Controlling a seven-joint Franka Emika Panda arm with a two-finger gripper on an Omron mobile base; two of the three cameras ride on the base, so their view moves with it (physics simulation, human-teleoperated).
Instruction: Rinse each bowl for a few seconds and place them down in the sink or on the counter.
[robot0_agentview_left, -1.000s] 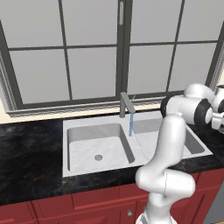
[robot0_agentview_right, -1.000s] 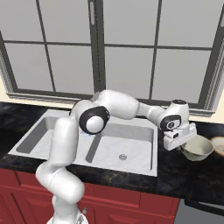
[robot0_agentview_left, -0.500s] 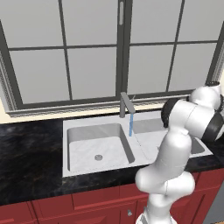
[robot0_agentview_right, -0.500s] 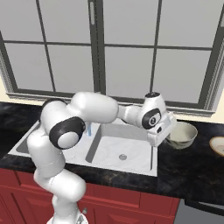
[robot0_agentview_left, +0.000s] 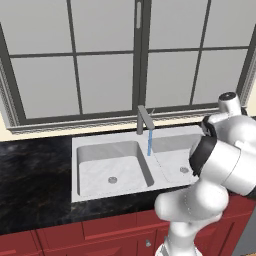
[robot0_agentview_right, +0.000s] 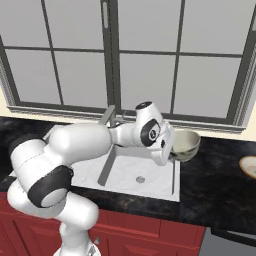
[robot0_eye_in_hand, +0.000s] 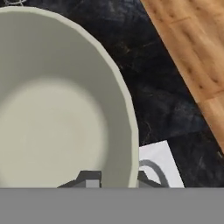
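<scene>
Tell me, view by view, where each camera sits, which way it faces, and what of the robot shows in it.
Left base view: behind the arm on its left, facing the window, looking down at the sink and running faucet; the white arm rises lower right.
Right base view: behind on the right, facing the same window; the arm sweeps from lower left to the gripper, shut on the bowl rim above the counter.
Hand view: on the hand, looking into the bowl; one finger on each side of its rim.
Both base views share sink, faucet and window.

Matte ceramic-looking bowl (robot0_eye_in_hand: 61, 109); polished black stone counter (robot0_eye_in_hand: 157, 100); marbled sink (robot0_agentview_left: 110, 170); wooden floor (robot0_eye_in_hand: 192, 48).
</scene>
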